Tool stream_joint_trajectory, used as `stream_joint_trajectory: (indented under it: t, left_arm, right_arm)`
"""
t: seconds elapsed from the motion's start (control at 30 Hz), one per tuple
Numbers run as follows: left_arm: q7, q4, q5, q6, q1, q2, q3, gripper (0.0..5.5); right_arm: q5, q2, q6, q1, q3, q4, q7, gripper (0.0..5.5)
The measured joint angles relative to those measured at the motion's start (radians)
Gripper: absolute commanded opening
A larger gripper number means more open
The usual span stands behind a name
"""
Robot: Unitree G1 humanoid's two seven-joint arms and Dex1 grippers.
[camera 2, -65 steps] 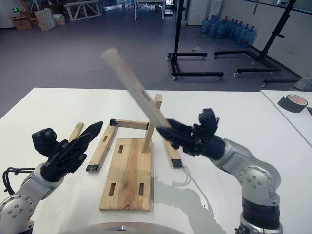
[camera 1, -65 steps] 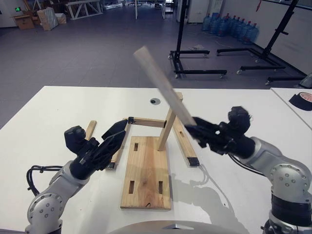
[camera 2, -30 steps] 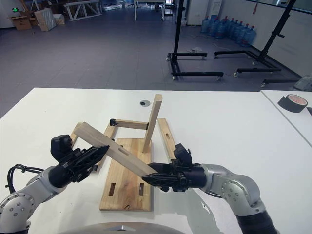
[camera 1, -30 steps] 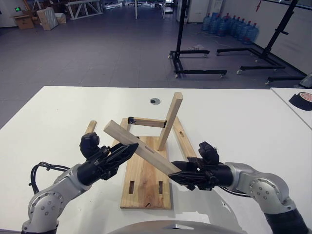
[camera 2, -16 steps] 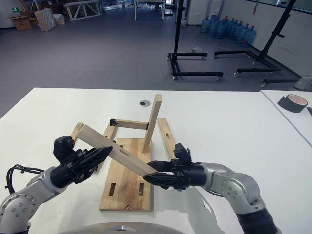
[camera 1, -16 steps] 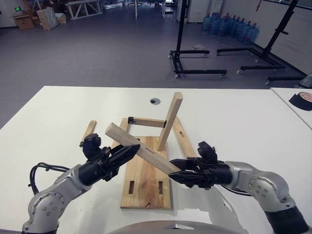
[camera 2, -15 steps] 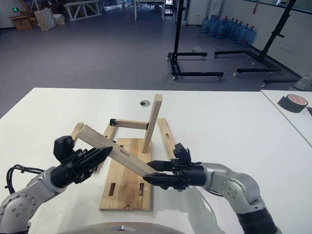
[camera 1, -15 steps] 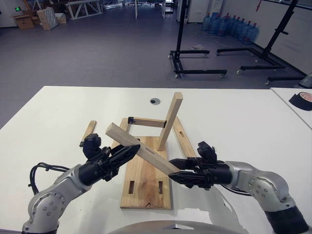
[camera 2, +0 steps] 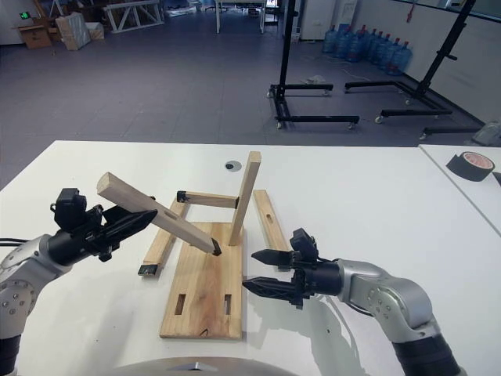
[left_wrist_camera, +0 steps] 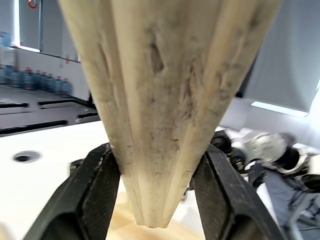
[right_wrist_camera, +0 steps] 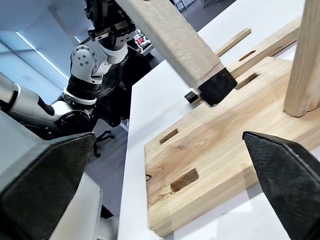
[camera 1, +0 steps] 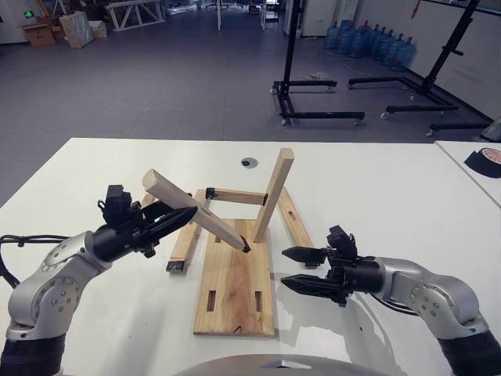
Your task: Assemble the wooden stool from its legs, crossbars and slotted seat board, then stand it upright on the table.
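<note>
The step in hand looks to be seating a second leg; the left pincer [camera 1: 182, 214] is clamped on the held leg [camera 1: 218, 229] partway along it, and the leg slants down to the slotted seat board [camera 1: 235, 294], which lies flat on the white counter [camera 1: 376, 180]; its dark-capped foot sits on or just above the board's far half, just beside a far slot [right_wrist_camera: 248, 78] and not in it; contact I cannot tell. To do it well, I judge, the leg should be swung nearer to vertical, its foot slid back over the slot, squared to the slot's long sides and pressed straight down; a skewed tenon would likely jam.

The right pincer [camera 1: 292, 268] is spread wide and holds nothing, just beside the board's right edge, well placed to steady the board.

An upright leg [camera 1: 274, 194] stands in the board's far right slot; a crossbar [camera 1: 236, 197] runs off it beyond the board's far edge. All parts are pale, square-sawn, grainy softwood; the slots are small rectangles.
</note>
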Motion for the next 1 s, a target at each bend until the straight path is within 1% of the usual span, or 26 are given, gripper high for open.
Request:
stream_joint_trajectory:
  t: [0.1,0.33,0.5,0.6,0.8,1.0]
  left_arm:
    - [-0.015,0.040,0.093,-0.058,-0.019,0.010,-0.012,2.04]
    - [-0.056,0.106,0.216,-0.140,-0.071,0.020,-0.045,2.04]
    - [-0.090,0.131,0.244,-0.154,-0.097,0.037,-0.046,2.04]
    - [-0.126,0.144,0.267,-0.159,-0.115,0.063,-0.060,2.04]
    - [-0.169,0.164,0.289,-0.180,-0.145,0.079,-0.081,2.04]
    - [-0.223,0.196,0.308,-0.187,-0.201,0.113,-0.135,2.04]
  right_arm:
    - [-0.018,0.002,-0.013,0.000,0.001,0.007,0.000,5.40]
    - [-0.049,0.008,-0.040,-0.001,0.005,0.017,-0.001,5.40]
    - [-0.068,0.018,-0.044,-0.004,0.016,0.026,-0.001,5.40]
    - [-0.078,0.027,-0.045,-0.004,0.022,0.026,-0.003,5.40]
    - [-0.087,0.034,-0.045,-0.005,0.022,0.028,-0.007,5.40]
    - [-0.096,0.035,-0.045,-0.005,0.025,0.029,-0.008,5.40]
